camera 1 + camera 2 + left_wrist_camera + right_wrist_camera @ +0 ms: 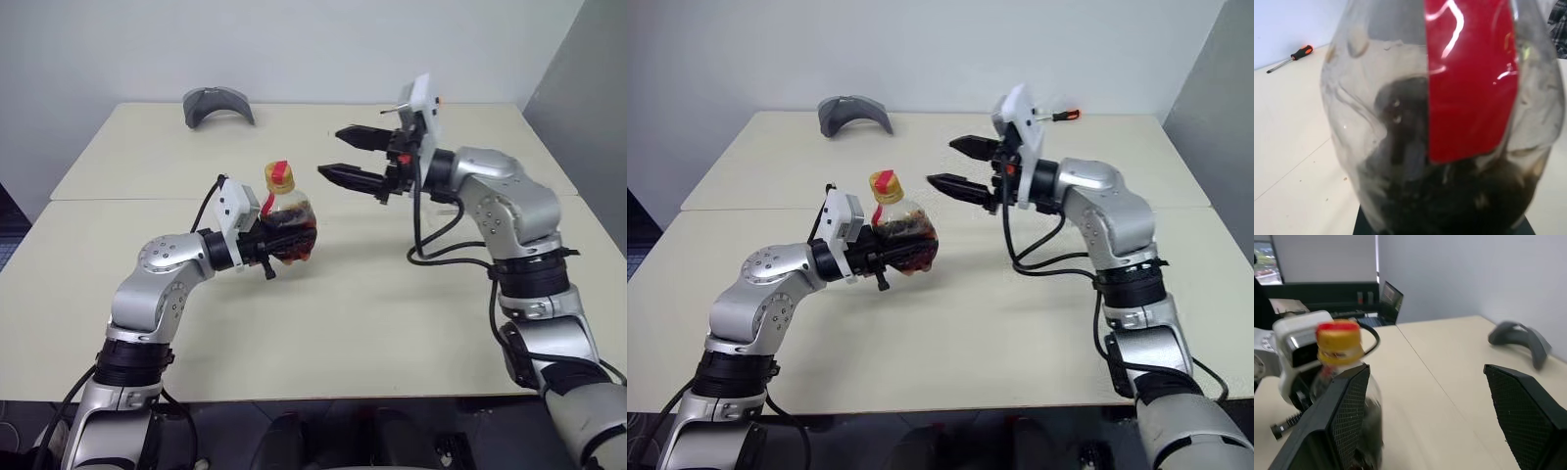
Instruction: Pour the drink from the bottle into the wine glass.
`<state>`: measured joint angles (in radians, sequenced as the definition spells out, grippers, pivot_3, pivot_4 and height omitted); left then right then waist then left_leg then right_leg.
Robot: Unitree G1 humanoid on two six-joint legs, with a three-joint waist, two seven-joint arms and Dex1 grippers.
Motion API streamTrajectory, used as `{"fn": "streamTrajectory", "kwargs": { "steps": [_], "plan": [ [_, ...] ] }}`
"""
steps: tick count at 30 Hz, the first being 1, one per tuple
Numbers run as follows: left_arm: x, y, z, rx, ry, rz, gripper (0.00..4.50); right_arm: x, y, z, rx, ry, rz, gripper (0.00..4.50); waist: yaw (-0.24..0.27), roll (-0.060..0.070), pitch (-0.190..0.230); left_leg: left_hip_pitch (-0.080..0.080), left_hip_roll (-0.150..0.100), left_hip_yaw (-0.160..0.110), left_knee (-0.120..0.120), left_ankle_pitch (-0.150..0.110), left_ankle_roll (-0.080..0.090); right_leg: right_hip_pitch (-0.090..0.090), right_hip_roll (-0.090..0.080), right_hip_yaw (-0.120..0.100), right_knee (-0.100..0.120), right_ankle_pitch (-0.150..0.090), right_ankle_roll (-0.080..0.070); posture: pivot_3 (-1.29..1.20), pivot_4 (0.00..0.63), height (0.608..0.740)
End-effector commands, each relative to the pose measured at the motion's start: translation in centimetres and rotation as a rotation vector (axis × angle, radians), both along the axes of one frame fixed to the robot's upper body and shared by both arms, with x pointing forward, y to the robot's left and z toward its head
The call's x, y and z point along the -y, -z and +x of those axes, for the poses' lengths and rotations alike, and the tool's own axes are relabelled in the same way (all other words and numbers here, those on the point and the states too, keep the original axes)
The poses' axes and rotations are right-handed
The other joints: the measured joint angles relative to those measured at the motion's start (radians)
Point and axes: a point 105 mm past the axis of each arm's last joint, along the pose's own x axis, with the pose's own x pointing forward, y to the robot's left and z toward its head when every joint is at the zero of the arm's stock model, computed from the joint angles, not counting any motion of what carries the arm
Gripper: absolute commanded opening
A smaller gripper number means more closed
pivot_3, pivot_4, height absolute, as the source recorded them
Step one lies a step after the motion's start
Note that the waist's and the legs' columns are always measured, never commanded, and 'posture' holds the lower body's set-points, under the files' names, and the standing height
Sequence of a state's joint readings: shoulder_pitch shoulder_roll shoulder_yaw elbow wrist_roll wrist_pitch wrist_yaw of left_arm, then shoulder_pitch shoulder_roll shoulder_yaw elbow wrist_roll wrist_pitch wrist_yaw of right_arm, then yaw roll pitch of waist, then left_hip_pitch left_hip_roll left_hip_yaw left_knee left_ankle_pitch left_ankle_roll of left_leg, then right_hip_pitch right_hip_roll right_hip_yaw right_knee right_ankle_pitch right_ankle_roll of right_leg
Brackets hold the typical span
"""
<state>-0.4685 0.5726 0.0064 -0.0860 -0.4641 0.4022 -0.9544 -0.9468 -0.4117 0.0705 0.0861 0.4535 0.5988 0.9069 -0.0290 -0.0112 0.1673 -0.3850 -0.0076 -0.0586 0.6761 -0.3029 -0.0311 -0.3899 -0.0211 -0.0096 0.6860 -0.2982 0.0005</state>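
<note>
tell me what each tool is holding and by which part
The left tool is shut on the bottle, gripping its round lower body with the capped neck up. The right tool is open and holds nothing, just beside the cap.

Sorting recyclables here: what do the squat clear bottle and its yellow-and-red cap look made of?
The squat clear bottle looks like thin glossy plastic: its wall shows dents and creases. The yellow-and-red cap seems opaque moulded plastic, though that is less certain.

Silver jointed arms with black cables, white wrist camera housings, and black two-fingered tools, the right tool [338,155].
</note>
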Motion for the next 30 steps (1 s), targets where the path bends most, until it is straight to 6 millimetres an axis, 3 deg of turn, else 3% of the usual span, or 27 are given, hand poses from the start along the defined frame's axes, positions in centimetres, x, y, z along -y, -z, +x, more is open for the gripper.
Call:
{"fn": "streamTrajectory", "kwargs": {
  "steps": [1,6,10,15,30],
  "plan": [
    [0.0,-1.7,-0.3,0.08,0.017,-0.008,0.69,1.0,-0.8,-0.5,0.028,0.007,0.014,3.96,0.0,0.0,0.0,0.0,0.0,0.0,0.0,0.0,0.0,0.0,0.0,0.0,0.0,0.0,0.0,0.0,0.15,0.74],
    [0.2,-1.8,-0.1,0.082,0.024,-0.007,0.69,-0.4,-0.6,-3.0,-0.013,-0.151,0.035,3.96,-0.004,0.0,0.0,0.0,0.0,0.0,0.0,0.0,0.0,-0.001,0.0,0.0,0.001,0.0,0.0,0.0,0.15,0.74],
    [0.2,-1.9,-0.1,0.089,0.032,0.002,0.69,-3.0,-1.8,-5.0,-0.04,-0.252,0.123,3.96,-0.003,0.0,0.0,0.0,0.001,0.0,0.0,0.0,0.0,-0.001,0.0,0.0,0.001,0.0,0.0,0.0,0.15,0.74],
    [0.0,-2.2,0.1,0.097,0.028,0.007,0.69,-4.7,-2.8,-5.3,-0.027,-0.262,0.155,3.96,0.0,0.0,0.0,0.0,0.0,0.0,0.0,0.0,0.0,-0.001,0.0,0.0,0.001,0.0,0.0,0.0,0.15,0.74],
    [0.0,-2.1,-0.2,0.098,0.046,0.025,0.69,-6.8,-1.8,-5.3,-0.042,-0.287,0.128,3.96,-0.001,0.0,0.0,0.0,0.0,0.0,0.0,0.0,-0.001,-0.001,0.0,0.0,0.001,0.0,0.0,0.0,0.15,0.74]
  ]
}}
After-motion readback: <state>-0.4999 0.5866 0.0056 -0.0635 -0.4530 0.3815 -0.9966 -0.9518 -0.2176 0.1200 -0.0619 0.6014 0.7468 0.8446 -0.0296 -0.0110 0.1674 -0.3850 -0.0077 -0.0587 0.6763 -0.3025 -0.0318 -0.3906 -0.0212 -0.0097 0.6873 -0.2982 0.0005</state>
